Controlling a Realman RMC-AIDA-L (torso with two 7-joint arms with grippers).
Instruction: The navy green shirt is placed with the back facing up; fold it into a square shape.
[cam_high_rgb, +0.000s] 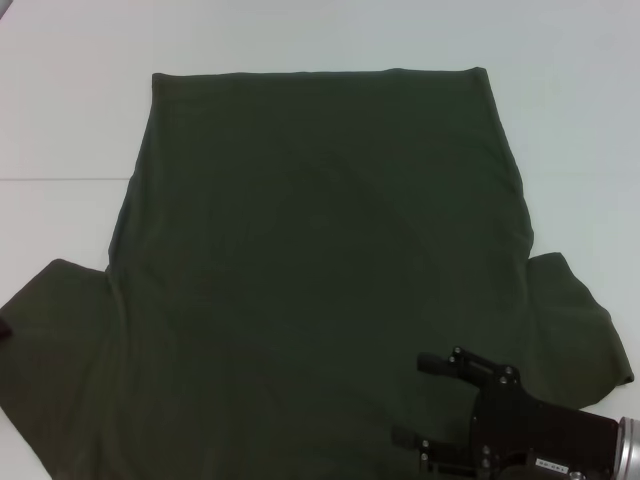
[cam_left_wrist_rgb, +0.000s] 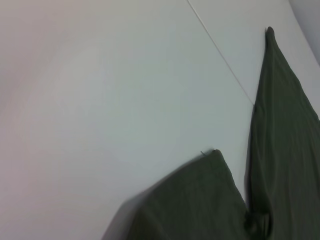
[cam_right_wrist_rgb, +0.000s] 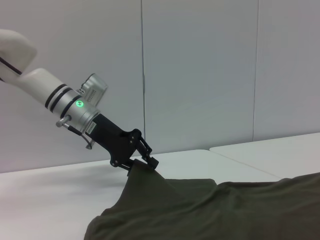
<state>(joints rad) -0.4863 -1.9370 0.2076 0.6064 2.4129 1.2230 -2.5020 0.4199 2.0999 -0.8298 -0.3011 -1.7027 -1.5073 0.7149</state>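
right wrist view: left gripper (cam_right_wrist_rgb: 148, 163) jaws closing on shirt (cam_high_rgb: 320, 260) sleeve | right gripper (cam_high_rgb: 425, 400) jaws spread

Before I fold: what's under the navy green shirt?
Only the white table shows around the navy green shirt; anything beneath the cloth is covered. The left pincer is closing on one sleeve; the right pincer hangs open over the shirt's near right part.

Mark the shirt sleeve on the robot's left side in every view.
Head view: sleeve at the left edge.
Left wrist view: sleeve at bottom middle.
Right wrist view: sleeve peaks where the left gripper is closing on it.
Shared landmark: the white table.
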